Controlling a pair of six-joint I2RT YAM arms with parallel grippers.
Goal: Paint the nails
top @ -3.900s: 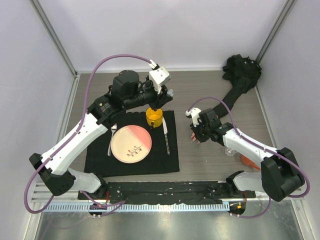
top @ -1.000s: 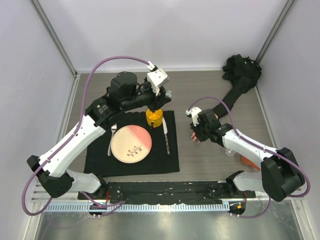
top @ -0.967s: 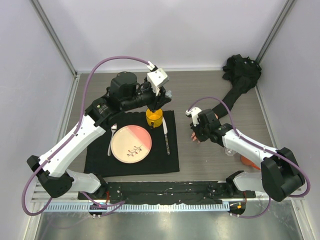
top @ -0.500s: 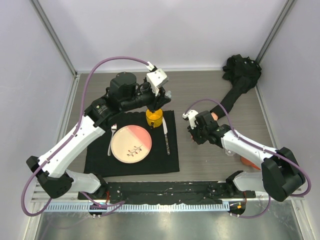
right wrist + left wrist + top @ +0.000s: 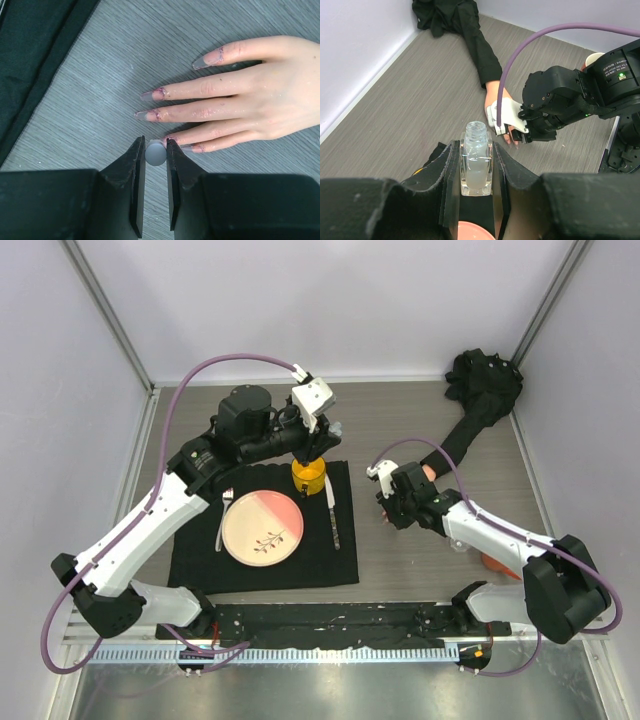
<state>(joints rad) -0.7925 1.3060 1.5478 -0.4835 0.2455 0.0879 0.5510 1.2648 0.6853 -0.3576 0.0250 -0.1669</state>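
The right gripper stands low over the grey wooden table, and its jaws are narrow, pinching a small round grey cap from both sides. The mannequin hand lies flat with the fingers spread and pointing toward the black mat. The nails are long and pale with purple smears at their roots. One of the lower fingertips lies just beside the gripper's right finger; whether the two touch, I cannot tell. Between the nails and the slanted edge of the mat there is a band of bare table. In the top view the hand is mostly hidden under the right wrist, and its black sleeve runs back to the far right corner. The left gripper is raised above the yellow cup at the far edge of the mat, and its jaws are closed on a small clear bottle, upright, with the neck uncapped. The plate lies on the mat between a fork and a knife. Bare table lies behind the left gripper up to the back wall.
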